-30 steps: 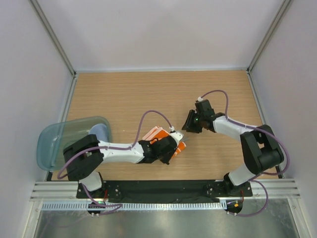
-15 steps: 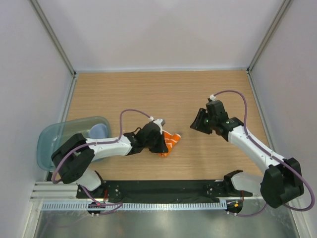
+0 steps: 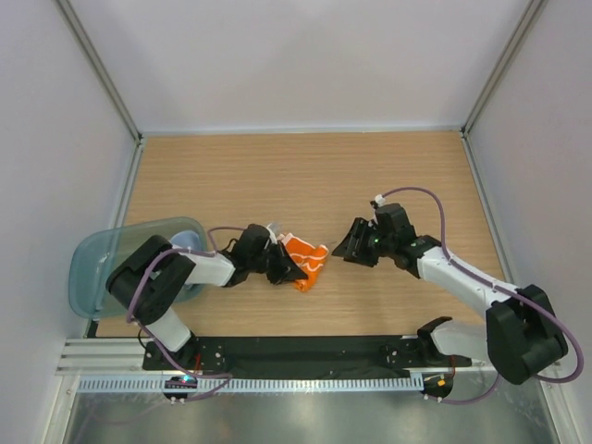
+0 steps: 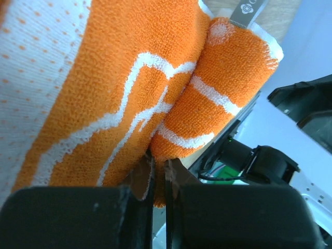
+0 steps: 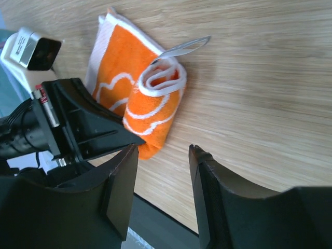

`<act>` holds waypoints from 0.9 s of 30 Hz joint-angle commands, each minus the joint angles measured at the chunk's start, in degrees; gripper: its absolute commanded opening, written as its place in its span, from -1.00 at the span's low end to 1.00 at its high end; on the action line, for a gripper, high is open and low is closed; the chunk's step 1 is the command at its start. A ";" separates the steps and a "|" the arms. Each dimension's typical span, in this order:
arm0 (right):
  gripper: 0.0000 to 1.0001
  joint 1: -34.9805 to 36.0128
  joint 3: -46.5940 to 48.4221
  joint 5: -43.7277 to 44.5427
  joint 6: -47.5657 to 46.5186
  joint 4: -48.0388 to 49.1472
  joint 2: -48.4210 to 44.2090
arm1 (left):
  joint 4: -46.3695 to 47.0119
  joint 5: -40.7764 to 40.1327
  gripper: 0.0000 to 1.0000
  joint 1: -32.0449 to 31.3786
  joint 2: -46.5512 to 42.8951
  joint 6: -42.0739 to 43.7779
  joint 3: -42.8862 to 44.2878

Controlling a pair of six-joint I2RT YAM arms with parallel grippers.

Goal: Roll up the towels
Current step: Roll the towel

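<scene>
One orange towel is in play, lying mid-table btw the two arms, nearer the front edge than the back. The step in hand looks to be finishing the roll.

To do it well, I reckon the left arm should hold the flat part taut and low so it doesn't bunch. The right should come over the tube w/ jaws wide enough to straddle it, then turn it toward the flap w/o squeezing. Soft terry will likely slacken or unwind if let go too early. Watch the pale hang loop poking out of the tube's far end, as it could snag a finger.

Left claw is pinched tight. From its own cam a sliver of orange sits btw the tips, so I'd say it has the towel's edge. Right claw stands apart w/ nothing in it, just beside the tube but not touching.

The towel's abt half rolled. There's a snug tube on the side toward the right arm, w/ white edging spiralling at its open end, and a flat flap beside it. It's terry, orange w/ white swirly lines, and one face is white w/ small orange dots.

Far left, a pale blue towel sits in the translucent tray, partly hidden by the arm.
</scene>
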 commanded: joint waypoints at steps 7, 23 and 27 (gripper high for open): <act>0.22 4.71 0.64 -1.05 2.58 12.43 9.53 | -5.77 4.02 -0.99 4.44 -0.53 -3.65 1.57; 0.25 7.53 2.13 -3.69 4.60 28.62 22.01 | -7.11 10.34 -0.99 9.10 6.50 -2.59 2.72; 0.26 7.97 2.92 -3.60 4.60 29.93 24.30 | -6.75 11.22 -0.99 9.28 7.38 -2.06 3.08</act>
